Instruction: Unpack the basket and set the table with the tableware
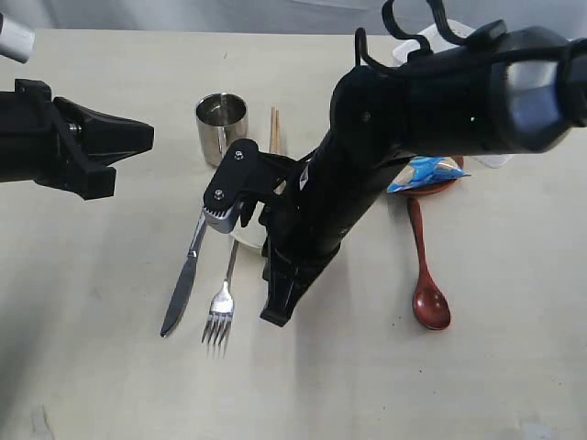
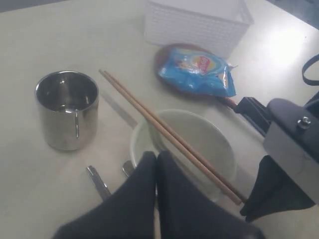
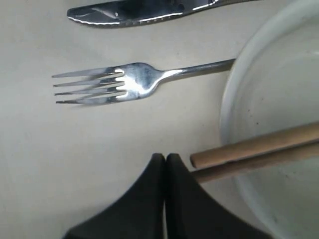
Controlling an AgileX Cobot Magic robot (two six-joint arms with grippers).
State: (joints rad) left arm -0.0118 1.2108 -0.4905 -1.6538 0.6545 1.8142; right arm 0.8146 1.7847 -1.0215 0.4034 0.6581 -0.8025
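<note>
The steel cup (image 1: 222,124) stands on the table (image 1: 92,302). Beside it lie the knife (image 1: 183,280) and fork (image 1: 220,312). The chopsticks (image 2: 169,134) rest across the cream bowl (image 2: 199,144). My right gripper (image 3: 165,157) is shut and empty, just off the chopsticks' (image 3: 254,149) ends near the bowl's rim (image 3: 239,94) and the fork (image 3: 114,82). In the exterior view its arm covers most of the bowl. My left gripper (image 2: 157,155) is shut on nothing, raised at the left (image 1: 147,137). The spoon (image 1: 426,275) lies right. The basket (image 2: 197,22) stands far back.
A blue snack bag (image 2: 199,72) lies on the brown plate (image 1: 442,188) in front of the basket. The right arm (image 1: 367,156) stretches diagonally over the table's middle. The knife (image 3: 134,12) lies parallel to the fork.
</note>
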